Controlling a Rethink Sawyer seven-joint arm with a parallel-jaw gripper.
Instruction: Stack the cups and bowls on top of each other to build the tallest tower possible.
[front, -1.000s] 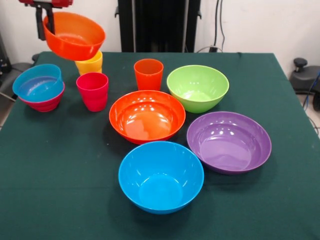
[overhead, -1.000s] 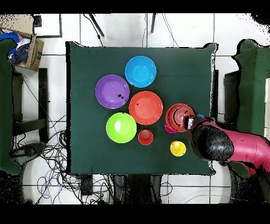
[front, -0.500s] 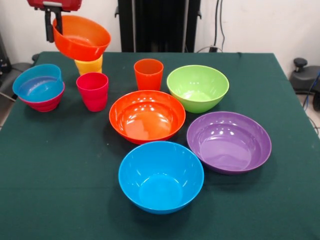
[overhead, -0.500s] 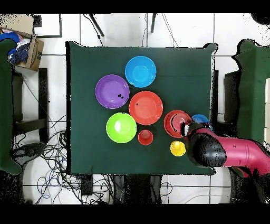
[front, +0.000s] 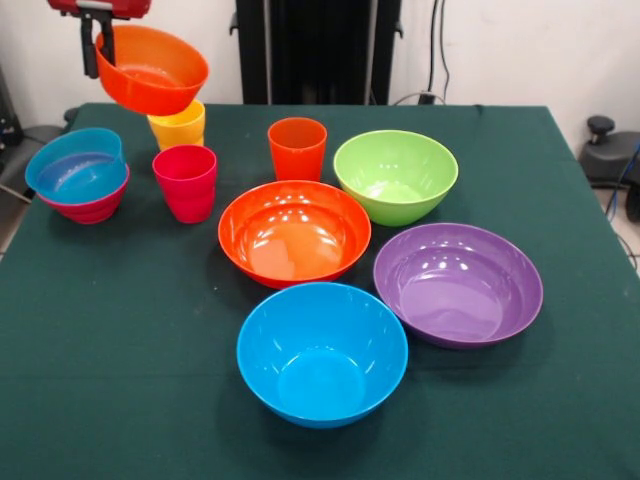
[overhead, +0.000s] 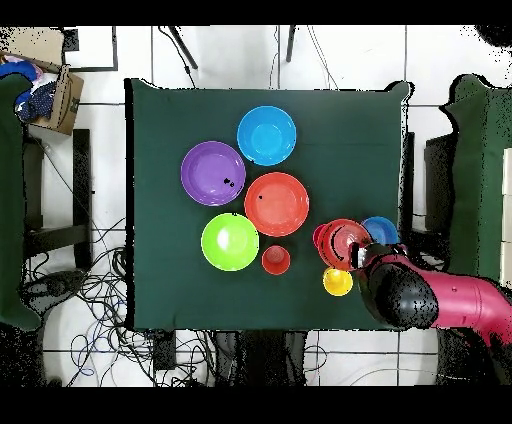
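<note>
Gripper hangs at the upper left of the front view, its black fingers clamped on the rim of the small translucent orange bowl, which it holds tilted in the air above the table. Just under that bowl stands the yellow cup, partly hidden by it. The red-pink cup stands just in front of the yellow one, and the orange cup stands to their right, apart from both.

At the table's left edge the translucent blue bowl sits nested, a little tilted, in the small magenta bowl; that pair is the only stack so far.

The four large bowls rest open side up on the green tablecloth, each on its own: the large orange bowl in the middle, the lime green bowl behind it to the right, the purple bowl further right and nearer, and the blue bowl nearest the camera.

From overhead, the red arm reaches in from the right edge.
</note>
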